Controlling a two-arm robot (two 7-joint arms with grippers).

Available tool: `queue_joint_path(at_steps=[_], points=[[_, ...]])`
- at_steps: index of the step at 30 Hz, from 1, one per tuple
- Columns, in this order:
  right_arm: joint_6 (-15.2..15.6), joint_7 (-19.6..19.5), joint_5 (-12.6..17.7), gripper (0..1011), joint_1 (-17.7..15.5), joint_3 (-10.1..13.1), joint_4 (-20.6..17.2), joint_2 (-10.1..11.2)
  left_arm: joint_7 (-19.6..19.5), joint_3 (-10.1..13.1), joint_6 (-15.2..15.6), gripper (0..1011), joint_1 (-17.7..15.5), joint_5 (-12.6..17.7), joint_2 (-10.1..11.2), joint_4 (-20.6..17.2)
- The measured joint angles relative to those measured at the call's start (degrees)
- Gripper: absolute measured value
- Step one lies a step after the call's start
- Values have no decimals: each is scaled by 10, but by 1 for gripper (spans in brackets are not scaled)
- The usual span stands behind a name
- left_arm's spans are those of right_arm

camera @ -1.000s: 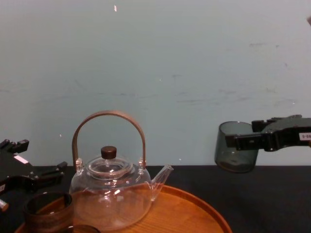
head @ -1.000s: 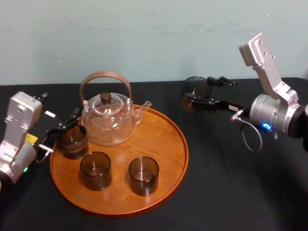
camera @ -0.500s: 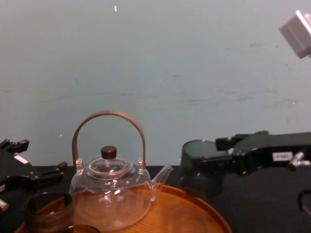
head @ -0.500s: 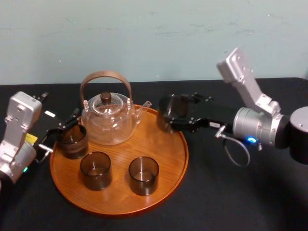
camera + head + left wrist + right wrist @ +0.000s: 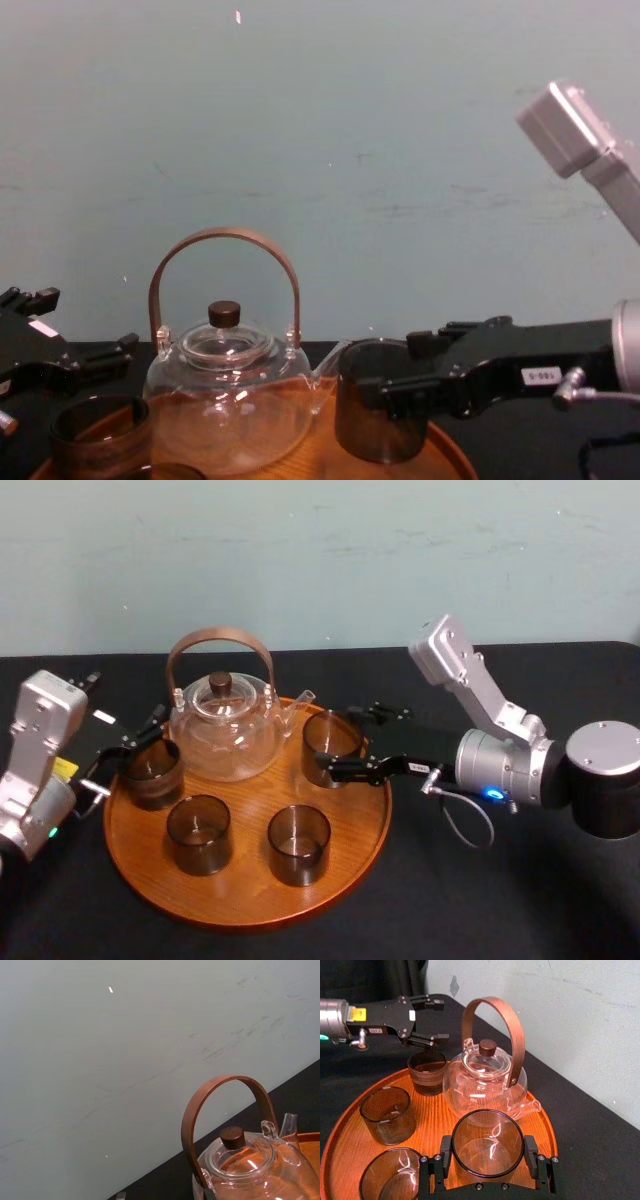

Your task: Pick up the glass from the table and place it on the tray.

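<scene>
My right gripper [image 5: 335,750] is shut on a dark smoky glass [image 5: 328,740], one finger on each side of it [image 5: 487,1135]. The glass is held upright at the right rear of the round wooden tray [image 5: 250,920], just right of the teapot's spout. I cannot tell whether its base [image 5: 375,440] touches the tray's surface. My left gripper [image 5: 130,738] is open at the tray's left edge, beside another glass [image 5: 152,772].
A clear glass teapot [image 5: 225,725] with an arched brown handle stands at the back of the tray. Two more dark glasses [image 5: 198,834] [image 5: 298,844] stand on the tray's front half. Black cloth covers the table [image 5: 480,900] around the tray.
My right arm has carried the glass leftward and down, from above the table at the right to the right rear of the tray, beside the teapot's spout. The left arm has not moved.
</scene>
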Motion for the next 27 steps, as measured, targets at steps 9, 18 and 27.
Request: queue_joint_path(at_steps=[9, 18, 27], points=[[-4, -4, -11, 886, 8, -14, 34, -13, 0, 0, 0, 1001, 0, 0, 0, 0], [-4, -5, -16, 886, 12, -18, 57, -24, 0, 0, 0, 1001, 0, 0, 0, 0], [-2, -7, -18, 886, 12, -18, 67, -30, 0, 0, 0, 1001, 0, 0, 0, 0]])
